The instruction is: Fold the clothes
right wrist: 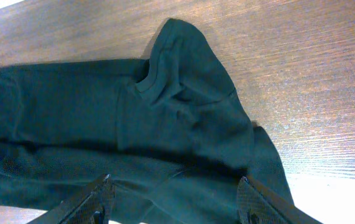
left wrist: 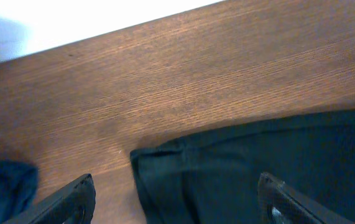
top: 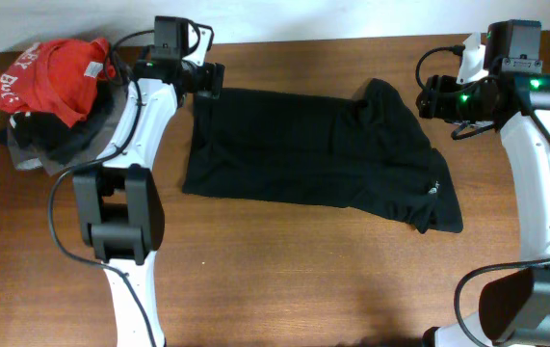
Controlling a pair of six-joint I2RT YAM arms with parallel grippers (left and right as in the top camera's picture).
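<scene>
On the wooden table (top: 303, 280), centre: the black shirt (top: 313, 154) lies spread flat as a long band, with one squared corner toward the left arm and a rumpled, sleeve-like flap raised at its far right end. Nothing holds the shirt; it rests on the wood alone.

Far left: the left gripper (top: 207, 82) hangs over that squared corner, fingers (left wrist: 78, 199) spread wide, the cloth lying slack beneath them.

Far right: the right gripper (top: 427, 99) sits just off the rumpled end, jaws likewise parted and empty, with the flap in its view.

Each tool stands at one end of the shirt's far edge, probably so both corners can be pinched together and the edge carried over evenly.

Left margin: a red shirt (top: 53, 72) tops a pile of grey garments (top: 24, 145), kept well apart from the work.
</scene>
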